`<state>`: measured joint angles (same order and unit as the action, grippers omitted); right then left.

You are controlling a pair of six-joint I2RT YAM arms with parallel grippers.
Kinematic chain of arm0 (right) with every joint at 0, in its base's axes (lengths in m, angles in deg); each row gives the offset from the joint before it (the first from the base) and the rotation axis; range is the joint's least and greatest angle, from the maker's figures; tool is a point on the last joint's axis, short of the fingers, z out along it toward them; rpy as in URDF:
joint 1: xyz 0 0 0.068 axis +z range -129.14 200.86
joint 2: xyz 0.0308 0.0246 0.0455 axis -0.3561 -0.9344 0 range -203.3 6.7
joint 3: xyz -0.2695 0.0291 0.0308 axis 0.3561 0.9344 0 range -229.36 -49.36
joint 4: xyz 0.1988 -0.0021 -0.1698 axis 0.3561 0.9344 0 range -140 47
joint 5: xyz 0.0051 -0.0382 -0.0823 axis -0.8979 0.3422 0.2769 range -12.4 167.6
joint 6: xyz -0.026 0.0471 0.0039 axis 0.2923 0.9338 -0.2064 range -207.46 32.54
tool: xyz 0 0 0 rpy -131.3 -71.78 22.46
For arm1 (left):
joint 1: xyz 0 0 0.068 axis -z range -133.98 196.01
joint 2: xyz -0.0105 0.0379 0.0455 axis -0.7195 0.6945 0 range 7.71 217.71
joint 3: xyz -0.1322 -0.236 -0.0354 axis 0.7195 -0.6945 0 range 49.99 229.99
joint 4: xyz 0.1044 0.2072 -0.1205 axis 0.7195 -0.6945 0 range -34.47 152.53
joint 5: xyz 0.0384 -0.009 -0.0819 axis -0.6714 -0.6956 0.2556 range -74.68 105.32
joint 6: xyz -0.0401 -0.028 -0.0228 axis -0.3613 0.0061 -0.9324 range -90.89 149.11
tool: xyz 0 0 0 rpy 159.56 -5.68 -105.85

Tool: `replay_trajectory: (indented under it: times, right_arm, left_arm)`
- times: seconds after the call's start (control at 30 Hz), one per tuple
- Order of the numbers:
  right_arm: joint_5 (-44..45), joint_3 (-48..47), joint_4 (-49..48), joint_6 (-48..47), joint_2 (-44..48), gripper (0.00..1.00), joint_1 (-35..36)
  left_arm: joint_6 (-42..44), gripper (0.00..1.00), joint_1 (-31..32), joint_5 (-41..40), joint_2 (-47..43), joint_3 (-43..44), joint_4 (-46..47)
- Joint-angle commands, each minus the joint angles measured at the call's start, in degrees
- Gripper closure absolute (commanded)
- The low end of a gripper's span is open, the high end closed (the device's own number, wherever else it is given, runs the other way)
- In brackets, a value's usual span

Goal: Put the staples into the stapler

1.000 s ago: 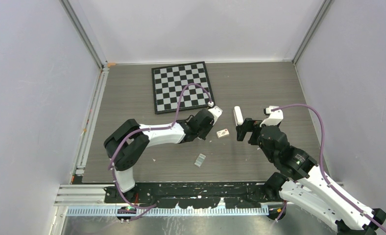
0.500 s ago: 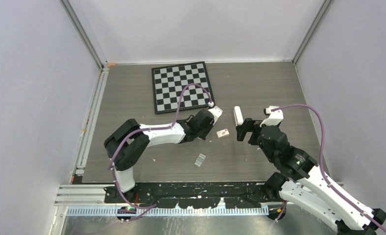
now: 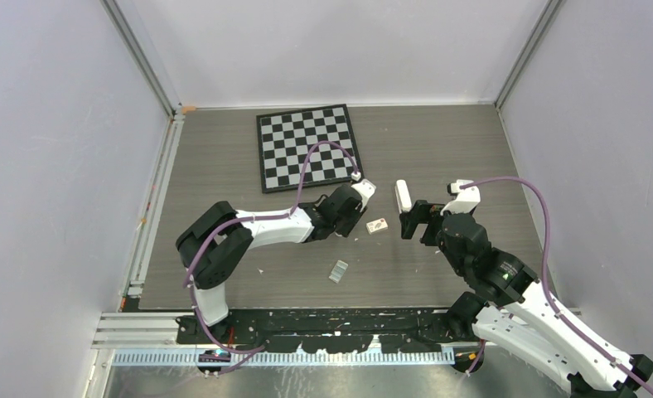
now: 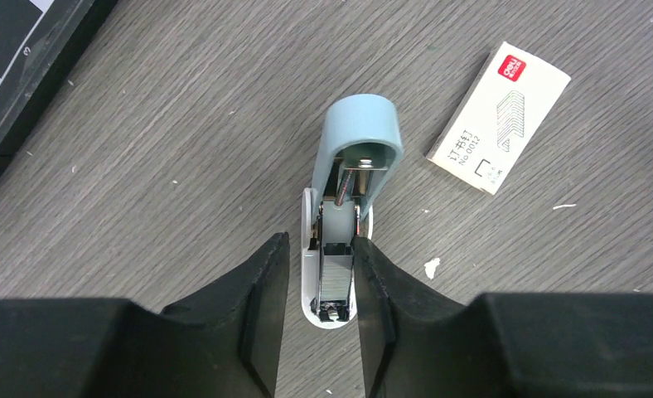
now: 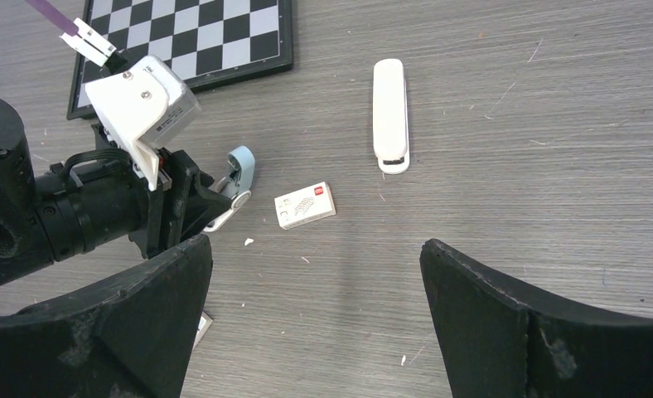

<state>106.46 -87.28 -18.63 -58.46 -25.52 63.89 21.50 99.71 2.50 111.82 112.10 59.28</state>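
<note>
**Chief:** What has moved since the earlier top view?

**Inspector:** Nothing I can make out from above. Both arms, the white stapler [image 3: 403, 196] and the box of staples [image 3: 376, 225] lie as they lay a second ago.

**Chief:** Left gripper [image 4: 318, 249]?

**Inspector:** Jaws apart, low over the counter [image 3: 439, 141], straddling the near end of a small light-blue stapler [image 4: 352, 157]. One finger appears to touch its side and the other stands clear of it. Not clamped.

**Chief:** Condition of that stapler?

**Inspector:** Its top arm is swung up, pointing to 12 o'clock in the left wrist view. A ridged grey strip [image 4: 336, 278] sits in the channel. The box lies at 2 o'clock of it, near but not touching.

**Chief:** The task items?

**Inspector:** The white stapler lies flat and closed on the counter, at 11 o'clock of the right gripper [image 5: 313, 247] and apart from it. The staples [image 3: 338, 271], a small silvery block, lie loose at 7 o'clock of the box, toward the near edge and well apart from both staplers.

**Chief:** Right gripper?

**Inspector:** Jaws spread wide above the counter.

**Chief:** Other items?

**Inspector:** A chessboard [image 3: 308, 147] lies flat at 11 o'clock of the box, on the far side.
</note>
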Motion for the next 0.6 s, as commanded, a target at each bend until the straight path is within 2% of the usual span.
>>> replay_trajectory:
  times: [0.0,0.23,0.57]
  right_arm:
    - [0.49,-0.06,-1.44,0.78,0.33,0.00,-0.04]
    - [-0.51,-0.17,-1.53,1.83,0.28,0.00,-0.01]
    - [-1.90,-1.30,-2.15,2.54,-1.55,0.00,0.02]
  left_arm:
    - [-2.94,0.61,0.34,0.38,-2.16,0.63,0.38]
    - [-7.67,0.52,-0.52,1.84,-6.42,-1.56,1.87]
    - [-10.63,0.54,-3.89,4.38,-8.14,-2.95,2.08]
